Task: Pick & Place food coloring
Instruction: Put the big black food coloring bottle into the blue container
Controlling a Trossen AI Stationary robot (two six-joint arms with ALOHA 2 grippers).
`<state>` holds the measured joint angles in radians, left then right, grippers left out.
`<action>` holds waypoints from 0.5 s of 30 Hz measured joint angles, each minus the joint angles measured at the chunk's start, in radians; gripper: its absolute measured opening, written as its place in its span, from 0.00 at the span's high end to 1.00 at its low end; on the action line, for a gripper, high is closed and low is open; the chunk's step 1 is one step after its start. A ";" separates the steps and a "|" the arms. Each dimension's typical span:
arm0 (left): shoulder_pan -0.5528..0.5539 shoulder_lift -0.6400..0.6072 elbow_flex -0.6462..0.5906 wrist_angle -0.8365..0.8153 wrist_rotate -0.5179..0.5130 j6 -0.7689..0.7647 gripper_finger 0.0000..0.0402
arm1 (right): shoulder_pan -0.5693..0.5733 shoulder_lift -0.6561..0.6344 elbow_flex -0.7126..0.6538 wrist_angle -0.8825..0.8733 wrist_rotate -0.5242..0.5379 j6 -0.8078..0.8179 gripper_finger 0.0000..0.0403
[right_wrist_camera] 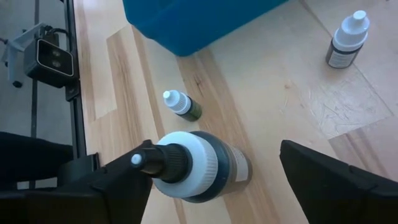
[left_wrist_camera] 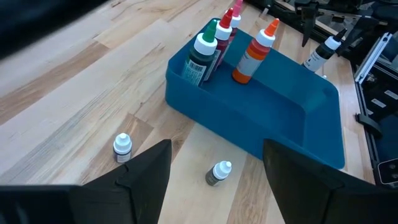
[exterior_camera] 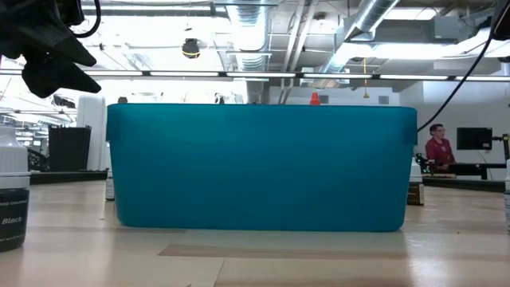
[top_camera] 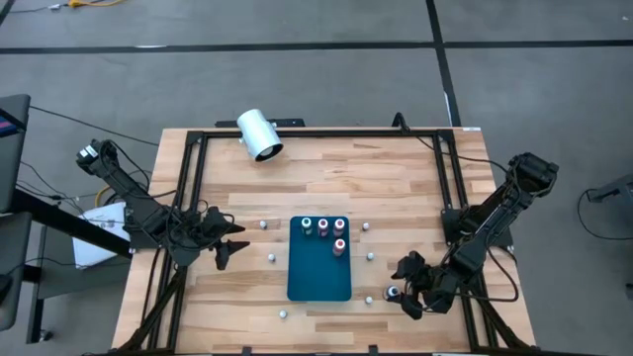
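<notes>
Dark bottle [right_wrist_camera: 202, 167] sits between the spread fingers of the right pincer [right_wrist_camera: 211, 180], lower right of the high view, probably lined up for pickup. Four bottles stand in the tray [top_camera: 318, 279]; others dot the surface [top_camera: 396, 188]. Left pincer [top_camera: 229, 249] waits spread, mid-left.

In the low view a teal tray wall [exterior_camera: 263, 167] fills the middle and hides the bottles inside, except one red tip [exterior_camera: 314, 99] above its rim. A dark-labelled bottle [exterior_camera: 12, 195] is cut off by the left edge. In the high view bottles near the table's edges are too small to tell colours
</notes>
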<state>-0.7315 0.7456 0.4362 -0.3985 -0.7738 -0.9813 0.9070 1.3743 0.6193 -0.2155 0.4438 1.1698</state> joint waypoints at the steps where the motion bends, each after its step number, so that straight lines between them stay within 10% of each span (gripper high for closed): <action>1: 0.000 0.000 0.000 0.000 0.000 0.000 0.40 | 0.000 0.000 0.000 0.000 0.000 0.000 0.19; 15: 0.000 0.000 0.000 0.000 0.000 0.000 0.40 | 0.000 0.000 0.000 0.003 0.000 0.000 0.27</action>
<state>-0.7317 0.7456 0.4362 -0.3985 -0.7738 -0.9810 0.9070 1.3743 0.6193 -0.2127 0.4442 1.1699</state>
